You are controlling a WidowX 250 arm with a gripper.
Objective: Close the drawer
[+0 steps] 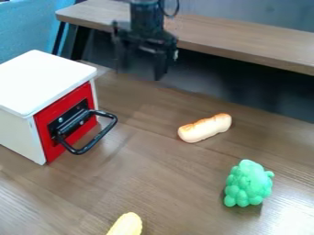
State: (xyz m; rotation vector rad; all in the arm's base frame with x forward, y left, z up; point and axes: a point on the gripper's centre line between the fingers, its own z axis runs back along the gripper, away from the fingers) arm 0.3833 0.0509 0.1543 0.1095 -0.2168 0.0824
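gripper point(142, 69) at far side, jaws apart, red drawer point(46, 120) left, bread roll point(204, 128) right of handle point(114, 120), green grapes point(248, 184) near right, corn point(127, 225) at near edge

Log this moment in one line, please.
drawer: looks shut | claw: open, away from handle | bread, grapes, corn: on table

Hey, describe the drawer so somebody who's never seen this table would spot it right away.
At the left of the wooden table, find the big white box. The drawer is its red front, with a black looped handle sticking out. The nearby bread roll and bumpy green toy have neither red nor a handle.
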